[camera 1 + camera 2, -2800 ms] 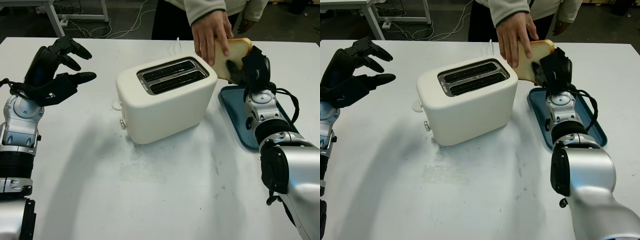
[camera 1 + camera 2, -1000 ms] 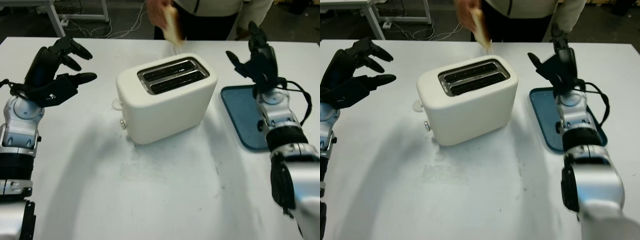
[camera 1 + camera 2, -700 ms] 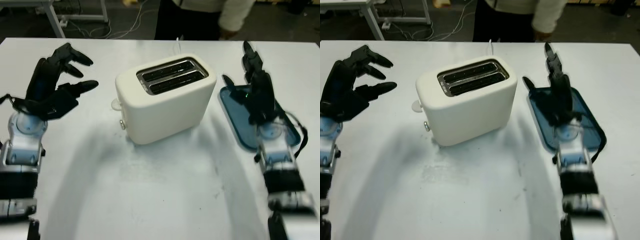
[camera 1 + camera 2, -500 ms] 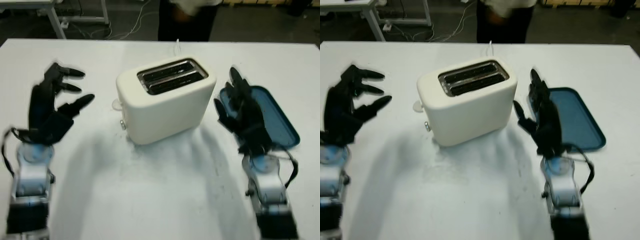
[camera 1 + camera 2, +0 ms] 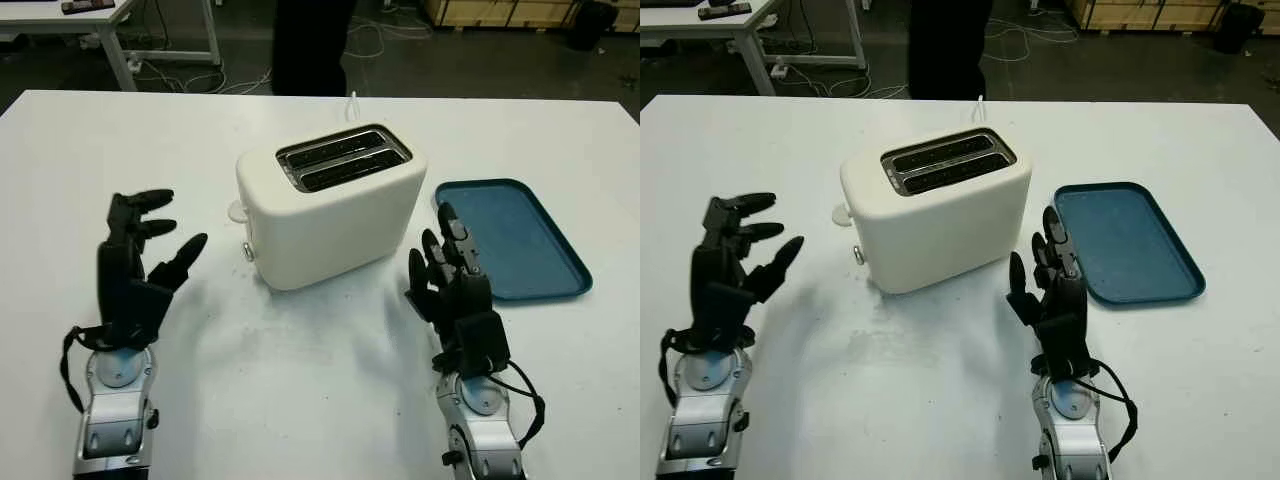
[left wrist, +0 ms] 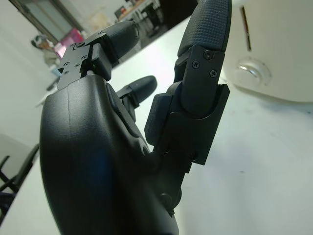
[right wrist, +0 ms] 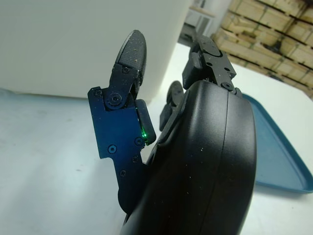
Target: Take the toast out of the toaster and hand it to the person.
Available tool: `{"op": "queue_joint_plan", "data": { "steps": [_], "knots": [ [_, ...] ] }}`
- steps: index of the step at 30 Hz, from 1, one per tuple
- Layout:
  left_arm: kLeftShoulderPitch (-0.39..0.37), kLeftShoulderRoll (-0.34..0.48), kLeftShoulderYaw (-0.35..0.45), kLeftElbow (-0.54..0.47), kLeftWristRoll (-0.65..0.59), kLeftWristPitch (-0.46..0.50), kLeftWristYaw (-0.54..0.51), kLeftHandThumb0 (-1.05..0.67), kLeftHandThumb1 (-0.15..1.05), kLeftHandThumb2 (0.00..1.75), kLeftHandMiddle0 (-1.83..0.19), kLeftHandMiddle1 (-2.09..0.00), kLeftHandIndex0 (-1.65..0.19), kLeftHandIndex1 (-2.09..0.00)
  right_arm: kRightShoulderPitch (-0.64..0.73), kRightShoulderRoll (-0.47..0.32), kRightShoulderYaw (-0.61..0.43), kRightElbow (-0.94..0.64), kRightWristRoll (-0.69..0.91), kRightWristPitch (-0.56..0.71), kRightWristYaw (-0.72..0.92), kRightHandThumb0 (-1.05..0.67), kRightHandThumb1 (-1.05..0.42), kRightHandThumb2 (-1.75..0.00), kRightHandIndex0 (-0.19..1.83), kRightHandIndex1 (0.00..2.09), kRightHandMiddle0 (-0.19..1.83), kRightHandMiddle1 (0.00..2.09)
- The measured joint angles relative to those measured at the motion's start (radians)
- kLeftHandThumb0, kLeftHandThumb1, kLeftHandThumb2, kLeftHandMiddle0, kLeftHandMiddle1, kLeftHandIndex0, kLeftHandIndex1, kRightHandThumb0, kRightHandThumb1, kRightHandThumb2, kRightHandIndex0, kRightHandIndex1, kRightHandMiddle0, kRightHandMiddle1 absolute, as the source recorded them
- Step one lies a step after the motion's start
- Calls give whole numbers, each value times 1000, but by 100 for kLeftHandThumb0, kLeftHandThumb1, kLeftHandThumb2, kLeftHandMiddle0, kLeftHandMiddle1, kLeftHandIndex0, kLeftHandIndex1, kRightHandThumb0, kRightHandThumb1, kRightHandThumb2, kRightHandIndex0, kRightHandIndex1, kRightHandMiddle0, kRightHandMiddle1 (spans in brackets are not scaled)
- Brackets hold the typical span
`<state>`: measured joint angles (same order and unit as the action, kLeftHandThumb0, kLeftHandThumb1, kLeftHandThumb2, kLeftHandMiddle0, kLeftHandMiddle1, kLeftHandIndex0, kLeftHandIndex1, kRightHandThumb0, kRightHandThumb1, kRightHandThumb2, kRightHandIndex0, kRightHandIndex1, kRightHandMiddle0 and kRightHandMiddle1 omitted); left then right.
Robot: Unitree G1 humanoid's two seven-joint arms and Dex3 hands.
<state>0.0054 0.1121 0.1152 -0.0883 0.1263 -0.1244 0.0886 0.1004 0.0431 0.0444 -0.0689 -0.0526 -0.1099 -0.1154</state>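
Toaster [image 5: 330, 205]: slots showed no toast; none to grip. Toast would likely be light and crumbly; you should pinch its edges gently. Left hand [image 5: 135, 262], right hand [image 5: 457, 292]: unclenched, holding nothing.

White two-slot toaster [image 5: 330, 215] upright near mid-bench [image 5: 300, 400], turned at a slight angle. Both slots dark and open to the top, metal-rimmed, apparently holding no toast, though their depths stay in shadow. Small round knob low on the end face, a pale tab jutting out just above it. White cord trailing off from behind toward the far edge. At that edge, a person [image 5: 310, 45] in dark clothing, legs alone visible.
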Motion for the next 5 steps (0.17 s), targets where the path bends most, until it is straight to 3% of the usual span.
{"op": "queue_joint_plan", "data": {
  "steps": [5],
  "knots": [
    [-15, -5, -24, 55, 0, -10, -2, -94, 92, 17, 0, -131, 0, -116, -9, 2, 1, 1, -3, 0, -2, -50, -92, -62, 19, 3, 18, 2]
  ]
}}
